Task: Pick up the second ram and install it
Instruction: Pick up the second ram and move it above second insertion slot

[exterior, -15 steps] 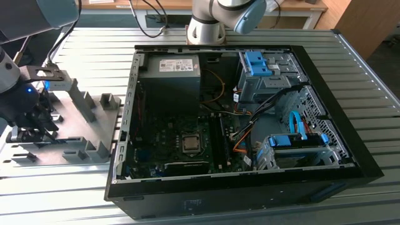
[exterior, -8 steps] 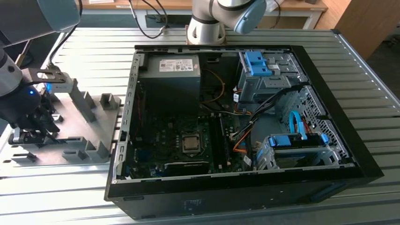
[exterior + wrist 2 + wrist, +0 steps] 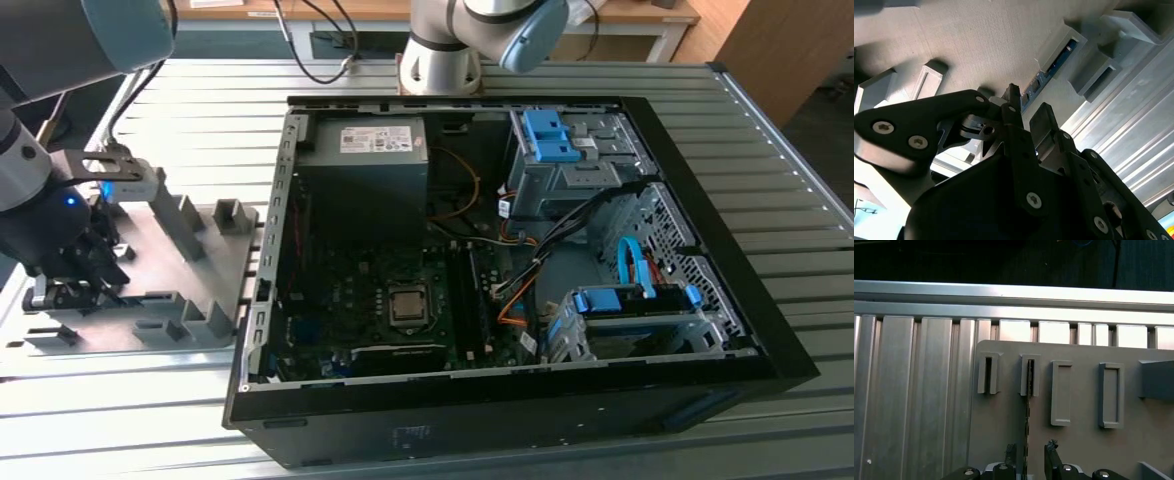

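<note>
Here, the long, thin dark green-black memory stick (image 3: pixel 1028 415) stands on edge in a slot of the flat gray plastic holder plate (image 3: pixel 1084 445), showing blue along its face in the second wrist view. The end effector (image 3: pixel 1030 454) is spread, one finger on each side of the stick, not pinching it. Beneath lies the ribbed aluminium surface (image 3: pixel 914 390), whose rail edge runs beyond the holder. The open black computer case (image 3: pixel 467 430) sits well apart from the end effector.

Your gripper (image 3: pixel 1026 102) is black with silver screw heads. The second ram (image 3: pixel 1052 66) looks dark with blue flecks. The holder tray (image 3: pixel 1079 440) is plain matte gray, and the table (image 3: pixel 747 140) is ribbed silver. The computer case (image 3: pixel 534 420) is black, with bright blue drive brackets (image 3: pixel 547 135) and orange cables (image 3: pixel 514 315).
</note>
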